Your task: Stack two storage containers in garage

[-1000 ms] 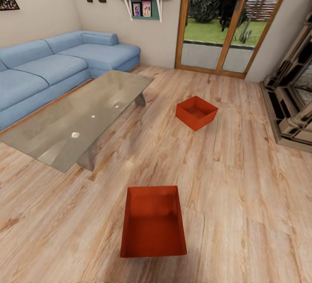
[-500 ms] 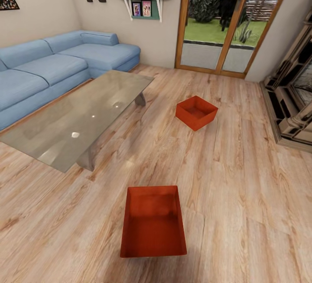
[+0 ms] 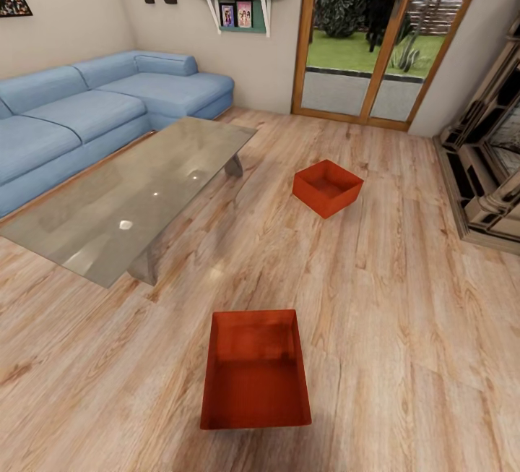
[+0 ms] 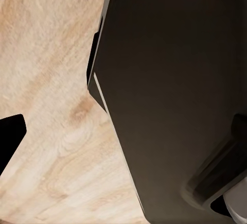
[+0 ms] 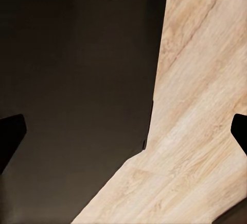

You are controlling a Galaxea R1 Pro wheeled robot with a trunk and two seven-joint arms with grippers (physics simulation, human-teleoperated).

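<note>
Two red-orange storage containers sit apart on the living room's light wood-plank flooring. The near container (image 3: 256, 371) lies just ahead of me, its open top facing up. The far container (image 3: 327, 188) rests turned at an angle, between the glass coffee table and the fireplace. In the left wrist view, my left gripper (image 4: 123, 131) hangs over wood planks beside my own dark body, fingers spread wide and nothing between them. In the right wrist view, my right gripper (image 5: 123, 134) is likewise open and empty, with a dark fingertip (image 5: 11, 131) at each side of the picture.
A glass coffee table (image 3: 137, 197) stands to the left, with a blue sectional sofa (image 3: 87, 114) behind it. Wood-framed glass doors (image 3: 375, 38) are at the back, and a stone fireplace (image 3: 491, 168) stands along the right wall. Wood flooring stretches between the containers.
</note>
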